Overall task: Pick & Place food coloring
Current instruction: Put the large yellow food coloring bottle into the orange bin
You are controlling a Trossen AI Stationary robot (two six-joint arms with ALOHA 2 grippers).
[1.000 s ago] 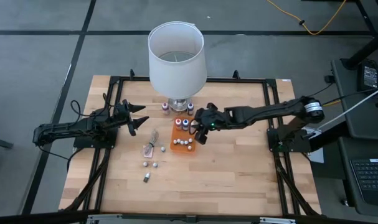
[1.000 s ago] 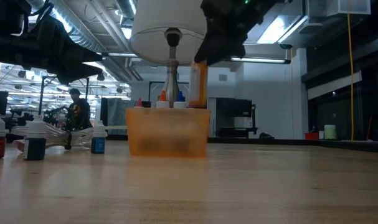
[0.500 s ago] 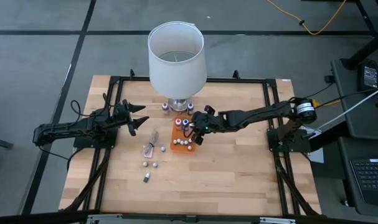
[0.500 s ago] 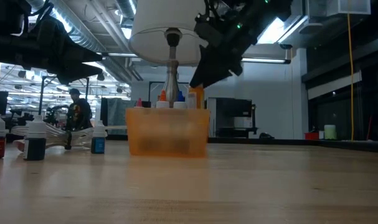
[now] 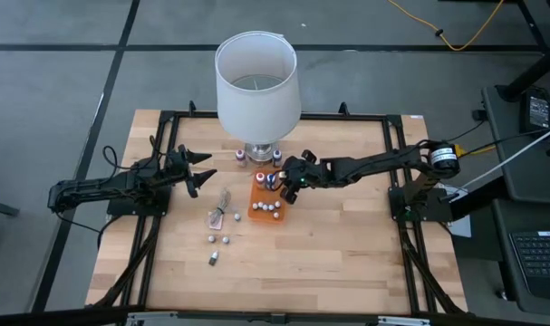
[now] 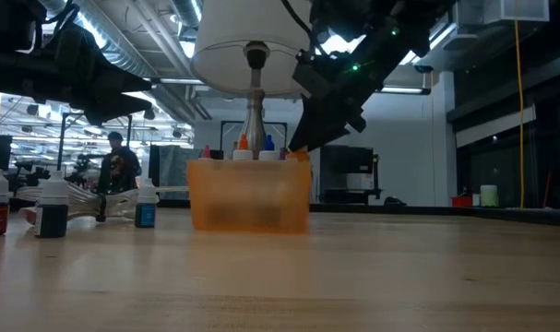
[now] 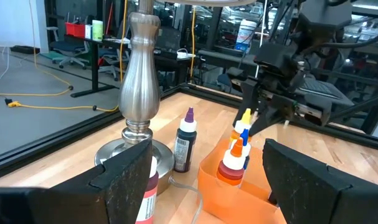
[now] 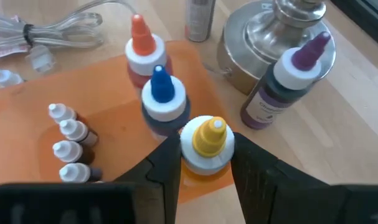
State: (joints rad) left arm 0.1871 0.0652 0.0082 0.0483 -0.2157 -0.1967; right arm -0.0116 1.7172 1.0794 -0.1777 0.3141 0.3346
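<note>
Far left on the wooden table (image 5: 329, 254), left gripper (image 5: 198, 169) at rest with fingers spread, empty, pointed toward the lamp base (image 7: 139, 106). Next, coiled clear cable (image 5: 222, 206) lying between that gripper and the tray, with a few small white-capped bottles (image 5: 219, 240) loose on the bare wood nearer the front edge, well apart from both arms. Beside the lamp base, a purple-tipped dropper bottle (image 8: 288, 81) standing upright on the table just outside the tray. Under the white lampshade (image 5: 256, 81), orange tray (image 5: 256, 214) holding most of the food coloring: an orange-tipped bottle (image 8: 142, 50) and a blue-tipped bottle (image 8: 162, 102) upright at the lamp end, a row of tiny white-capped bottles (image 8: 69, 140) standing toward the other end. Right gripper (image 8: 204, 152) low over the tray's lamp-side corner, both fingers (image 8: 167, 165) pressed against the sides of a yellow-tipped bottle (image 8: 206, 146), clamped on it, bottle upright and just beside the blue-tipped one. Further right, the right arm stretched across from the table's right edge.
</note>
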